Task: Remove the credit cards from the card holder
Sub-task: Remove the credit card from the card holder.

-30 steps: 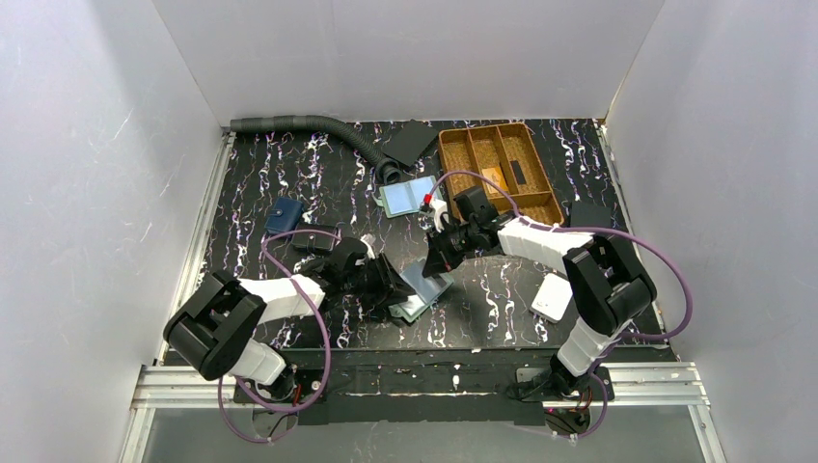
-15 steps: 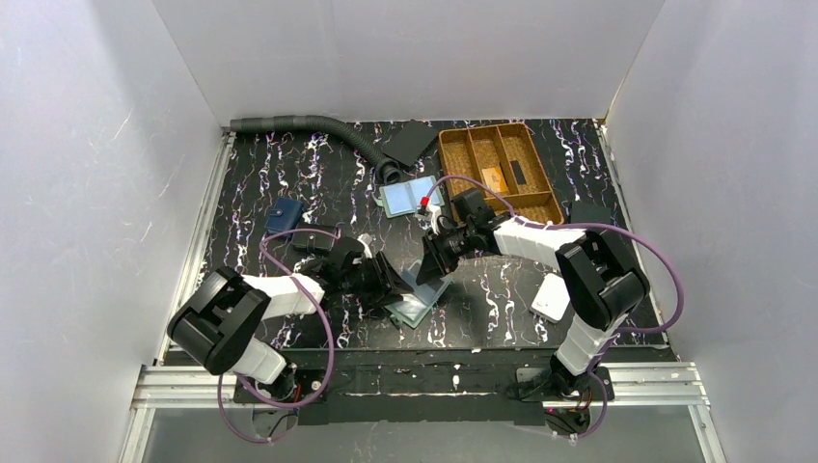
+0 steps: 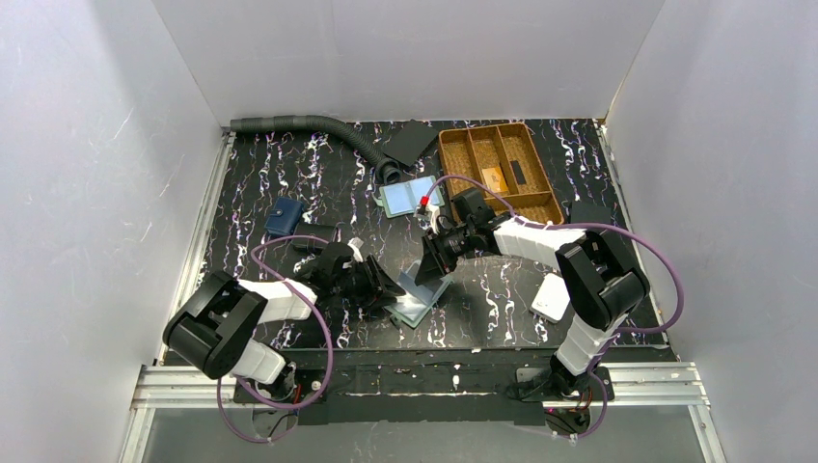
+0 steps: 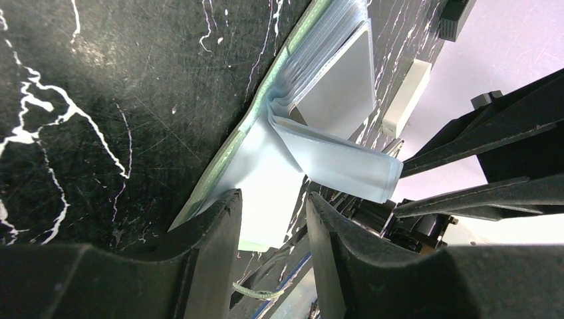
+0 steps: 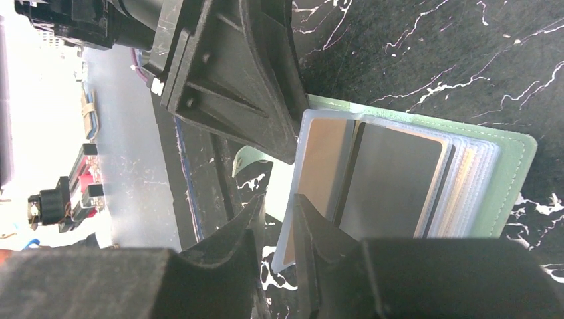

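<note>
Two robot arms meet over an open card holder near the front centre of a black marbled surface. The green-edged holder lies flat, cover down, with its clear plastic sleeves fanned out above it.

The left tool comes in low from the left with its jaws parted, its two dark fingers spread over the near flap of the holder's cover. The pale lining shows in the gap between them.

The right tool reaches in from the far right side, also unclenched. The edge of one lifted sleeve sits in the narrow gap between its fingers, with space on one side. Whether the leaf rests against the other finger is hard to make out.

The credit cards are inside the sleeves. The right wrist view shows a dark grey card on top beside a tan-brown one, and paler edges are stacked beyond them.

A white box lies just to the right of the holder. Farther back are a second holder with pale-blue panels, a compartmented wooden tray, a small blue pouch at left and a grey corrugated hose along the rear wall.
</note>
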